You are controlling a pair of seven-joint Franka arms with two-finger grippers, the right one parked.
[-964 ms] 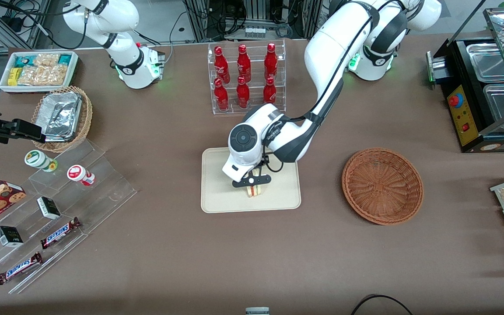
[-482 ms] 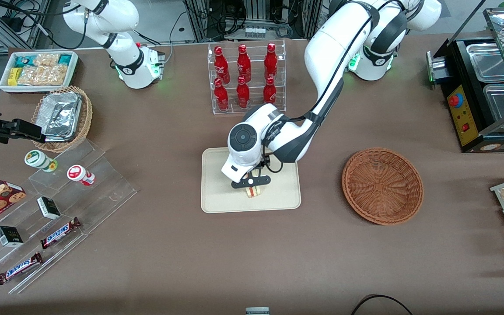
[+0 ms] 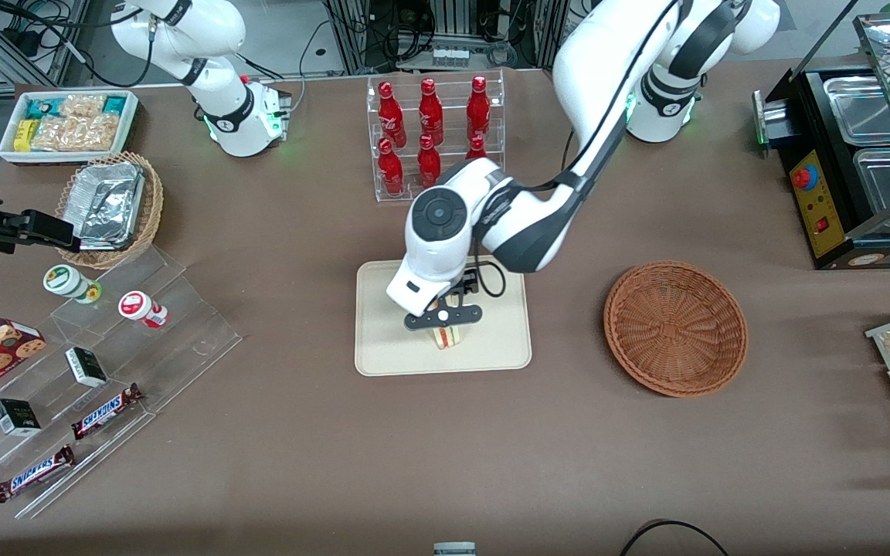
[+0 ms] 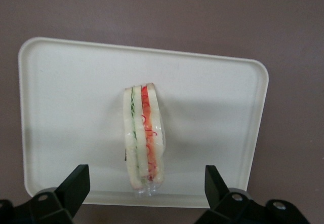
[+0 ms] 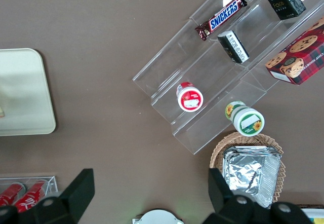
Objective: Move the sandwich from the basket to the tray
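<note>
The sandwich (image 4: 144, 138) stands on its edge on the tray (image 3: 383, 347), bread faces upright and the filling layers showing along the top. That is likely how it was gripped: by its two flat faces. The tool (image 4: 144, 196) hangs directly above it with its fingers (image 4: 76, 183) spread wide, one to either side, well clear of the bread and holding nothing. The judgement is that the placing step is complete and only the withdrawal of the left arm remains.

The basket (image 3: 675, 328) sits on the surface (image 3: 445, 463) toward the working arm's end, apart from the tray, with nothing in it.

Surroundings: a clear rack of red bottles (image 3: 431, 131) stands farther from the front camera than the tray, close to the arm's forearm; a careless lift could brush it. Toward the parked arm's end lie a clear stepped display (image 3: 105, 355) with snack bars and small jars, and a tan basket of foil trays (image 3: 109, 208). None of these obstructs a straight upward retreat. The sandwich, balanced on a narrow edge, may topple if nudged.
</note>
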